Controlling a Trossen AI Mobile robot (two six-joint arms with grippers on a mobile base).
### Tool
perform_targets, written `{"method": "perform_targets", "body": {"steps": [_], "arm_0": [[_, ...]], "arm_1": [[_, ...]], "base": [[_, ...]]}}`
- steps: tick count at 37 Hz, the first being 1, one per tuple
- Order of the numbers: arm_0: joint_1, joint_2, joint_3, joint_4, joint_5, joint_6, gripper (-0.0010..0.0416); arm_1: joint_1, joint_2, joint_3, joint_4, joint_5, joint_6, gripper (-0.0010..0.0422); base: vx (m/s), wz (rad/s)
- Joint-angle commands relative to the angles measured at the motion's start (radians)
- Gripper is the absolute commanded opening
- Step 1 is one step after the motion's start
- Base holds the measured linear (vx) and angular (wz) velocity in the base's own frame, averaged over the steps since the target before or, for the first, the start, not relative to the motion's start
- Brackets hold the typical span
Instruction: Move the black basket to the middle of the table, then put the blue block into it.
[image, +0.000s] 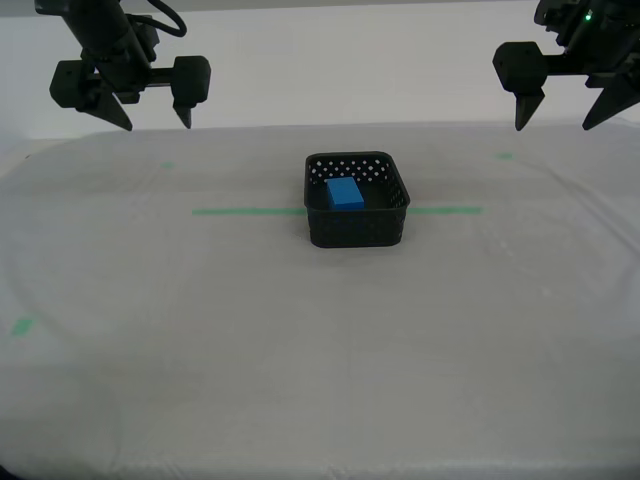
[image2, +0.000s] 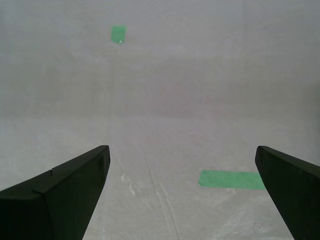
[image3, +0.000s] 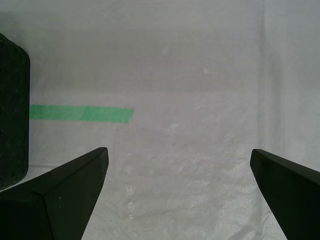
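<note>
Black basket (image: 357, 232) mid-table holding blue block (image: 345, 193), both pincers wide, empty, no writing.

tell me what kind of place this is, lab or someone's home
Most likely a robot test or data-collection setup, not a home: a cloth-covered table marked with a green tape line, one black basket holding a blue block, plain white backdrop.

2 matte black arms, each pincer (image: 152, 110) with pointed wedge fingers (image2: 60, 190); looped black cable (image: 165, 18)
</note>
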Motion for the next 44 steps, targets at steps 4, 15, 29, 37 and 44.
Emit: {"method": "perform_targets", "body": {"steps": [4,15,29,37,44], "arm_0": [[0.000,0.000,0.001,0.000,0.003,0.000,0.0399],[0.000,0.000,0.001,0.000,0.003,0.000,0.0398],[0.000,0.000,0.001,0.000,0.003,0.000,0.0399],[0.000,0.000,0.001,0.000,0.003,0.000,0.0399],[0.000,0.000,0.001,0.000,0.002,0.000,0.0398]], "arm_1": [[0.000,0.000,0.000,0.004,0.001,0.004,0.0400],[0.000,0.000,0.000,0.006,0.001,0.004,0.0400],[0.000,0.000,0.000,0.006,0.001,0.004,0.0400],[0.000,0.000,0.000,0.006,0.001,0.004,0.0400],[0.000,0.000,0.000,0.006,0.001,0.004,0.0400]], "base": [[0.000,0.000],[0.000,0.000],[0.000,0.000],[0.000,0.000],[0.000,0.000]]}}
